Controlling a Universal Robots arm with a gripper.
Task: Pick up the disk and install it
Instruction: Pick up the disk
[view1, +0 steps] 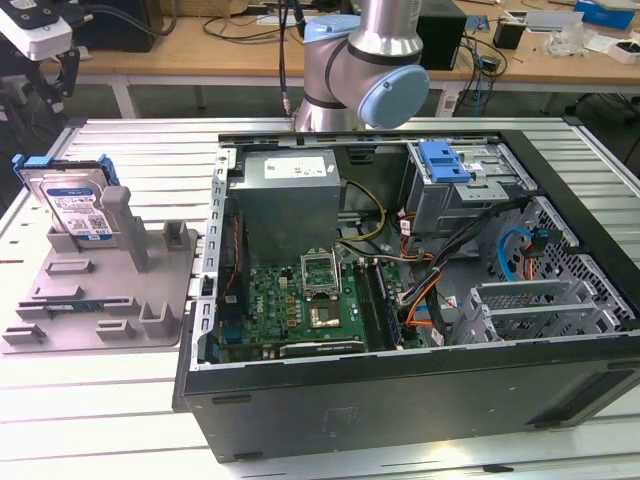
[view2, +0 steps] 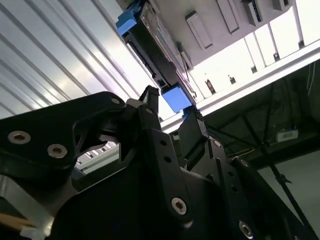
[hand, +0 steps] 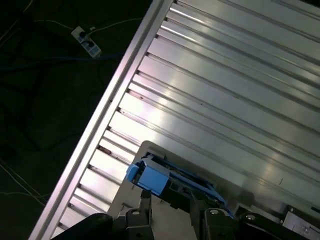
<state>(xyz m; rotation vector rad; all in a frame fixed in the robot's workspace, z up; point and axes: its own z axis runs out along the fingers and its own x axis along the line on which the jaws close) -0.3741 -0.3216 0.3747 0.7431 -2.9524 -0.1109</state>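
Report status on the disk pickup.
Pincer open, over the disk, not gripping. It stands propped on edge in grey holder, outside computer case. Nothing seen between them.

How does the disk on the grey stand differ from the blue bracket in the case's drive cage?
The disk stands tilted in the grey stand, outside the computer case; the blue bracket lies flat at the drive cage inside it. The disk shows a labelled silver body; the blue bracket shows bare blue plastic. Both carry blue plastic.
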